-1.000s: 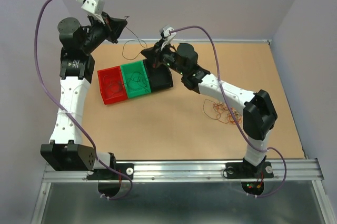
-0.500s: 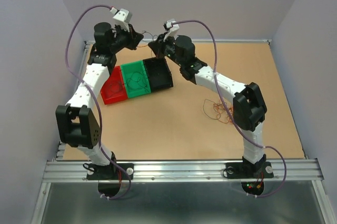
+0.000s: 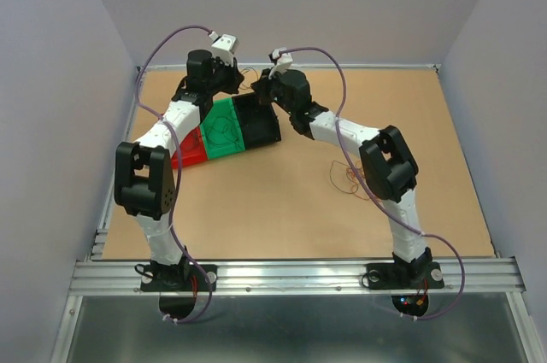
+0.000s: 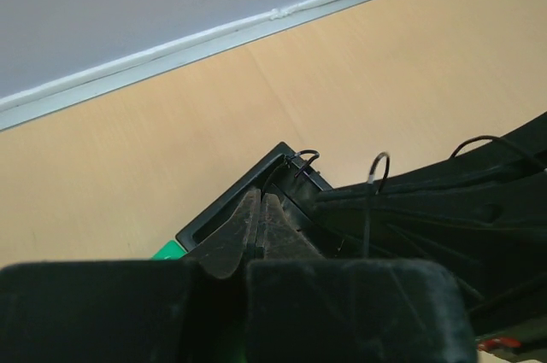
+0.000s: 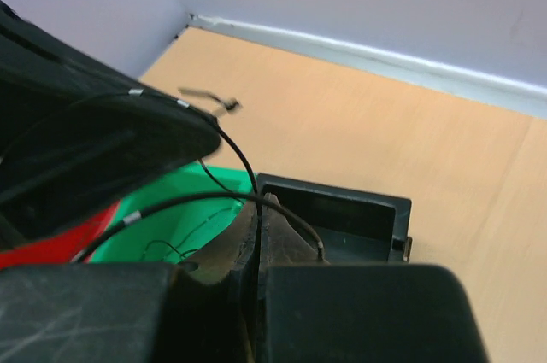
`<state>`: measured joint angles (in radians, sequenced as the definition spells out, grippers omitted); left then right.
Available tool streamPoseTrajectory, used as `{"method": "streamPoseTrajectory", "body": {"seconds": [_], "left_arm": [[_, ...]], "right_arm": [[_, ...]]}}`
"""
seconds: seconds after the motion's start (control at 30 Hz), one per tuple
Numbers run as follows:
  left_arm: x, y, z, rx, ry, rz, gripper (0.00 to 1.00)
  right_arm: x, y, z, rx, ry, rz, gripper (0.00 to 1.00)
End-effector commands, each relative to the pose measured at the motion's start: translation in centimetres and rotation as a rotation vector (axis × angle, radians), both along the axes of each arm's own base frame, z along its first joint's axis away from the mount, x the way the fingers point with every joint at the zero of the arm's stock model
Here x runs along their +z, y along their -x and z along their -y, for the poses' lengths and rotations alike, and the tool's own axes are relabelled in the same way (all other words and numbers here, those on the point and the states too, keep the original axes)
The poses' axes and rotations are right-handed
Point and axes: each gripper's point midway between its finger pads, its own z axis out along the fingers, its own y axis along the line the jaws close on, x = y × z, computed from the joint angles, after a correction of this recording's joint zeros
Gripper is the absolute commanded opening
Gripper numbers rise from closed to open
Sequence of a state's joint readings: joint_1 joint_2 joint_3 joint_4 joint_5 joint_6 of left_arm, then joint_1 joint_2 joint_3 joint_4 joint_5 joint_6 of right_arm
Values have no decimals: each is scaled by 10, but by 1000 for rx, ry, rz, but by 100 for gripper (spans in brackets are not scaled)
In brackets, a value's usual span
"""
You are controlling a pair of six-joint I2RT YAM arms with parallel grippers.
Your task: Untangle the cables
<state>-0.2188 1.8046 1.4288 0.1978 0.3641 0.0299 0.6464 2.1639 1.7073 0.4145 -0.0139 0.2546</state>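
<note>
Top view: both arms have swung inward since the earlier frames, so the left claw [image 3: 234,81] and right claw [image 3: 260,90] now nearly meet at upper centre, over the far end of the black bin [image 3: 259,128]. The reddish cables [image 3: 349,180] lie on the tabletop [image 3: 282,209] right of centre, partly behind the right arm.

Left wrist view: the left claw [image 4: 259,209] is fully closed. A dark cable [image 4: 373,177] loops just right of its tips. Whether it is gripped cannot be told.

Right wrist view: the right claw [image 5: 259,218] is pressed closed, pinching the dark cable [image 5: 224,143] at its tips, above the green bin [image 5: 184,205] and the black bin [image 5: 342,209].
</note>
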Motion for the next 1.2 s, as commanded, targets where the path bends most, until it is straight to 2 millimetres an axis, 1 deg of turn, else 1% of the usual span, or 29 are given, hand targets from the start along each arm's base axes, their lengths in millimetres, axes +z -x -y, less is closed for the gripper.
{"method": "streamPoseTrajectory", "body": {"seconds": [0.0, 0.03, 0.07, 0.1, 0.13, 0.17, 0.2, 0.23, 0.3, 0.4, 0.47, 0.53, 0.63, 0.73, 0.77, 0.8, 0.87, 0.9, 0.93, 1.0, 1.1, 1.13, 1.17], "left_arm": [[12, -5, -6, 33, -12, 78, 0], [12, -4, -5, 36, -14, 82, 0], [12, -3, -5, 36, -19, 86, 0], [9, -2, -5, 39, -25, 84, 0], [5, -2, -7, 51, -40, 82, 0], [4, -1, -7, 57, -48, 82, 0], [3, 0, -9, 64, -57, 82, 0], [3, -1, -11, 83, -69, 86, 0], [3, -1, -13, 99, -81, 88, 0], [-1, -3, -21, 153, -119, 82, 0], [-7, -3, -24, 171, -135, 67, 0], [-13, -5, -27, 188, -154, 56, 0], [-17, -8, -29, 198, -175, 52, 0], [-25, -9, -28, 198, -204, 36, 0], [-32, -9, -26, 198, -217, 24, 0], [-31, -11, -26, 202, -233, 30, 0], [-37, -10, -23, 207, -262, 21, 0], [-41, -10, -20, 200, -268, 14, 0], [-42, -11, -23, 222, -285, 16, 0], [-46, -11, -20, 222, -295, 7, 0], [-51, -12, -20, 223, -307, -1, 0], [-55, -13, -19, 221, -308, -11, 0], [-54, -14, -19, 220, -307, -10, 0]], "right_arm": [[-15, -14, 14, -63, -23, 3, 1], [-16, -14, 16, -72, -24, -1, 1], [-19, -17, 22, -107, -25, -7, 0], [-14, -18, 26, -123, -34, 2, 1], [-20, -15, 29, -126, -28, -5, 1], [-20, -16, 32, -138, -28, -1, 0], [-17, -14, 33, -141, -35, 7, 1], [-21, -13, 34, -144, -30, 1, 1], [-23, -13, 35, -144, -30, -2, 1], [-34, -10, 36, -147, -8, -18, 1], [-41, -9, 35, -150, 15, -25, 1], [-50, -8, 29, -147, 50, -39, 0], [-60, -7, 24, -158, 99, -53, 1], [-75, -3, 21, -169, 155, -65, 1], [-78, 1, 16, -162, 171, -63, 1], [-86, 3, 15, -168, 201, -67, 1], [-92, 5, 13, -168, 228, -67, 1], [-101, 9, 8, -160, 255, -78, 1], [-97, 7, 4, -159, 253, -74, 1], [-107, 8, 2, -158, 275, -109, 1], [-115, 10, 6, -172, 285, -132, 11], [-112, 12, 9, -176, 278, -131, 17], [-107, 11, 9, -179, 273, -125, 19]]}}
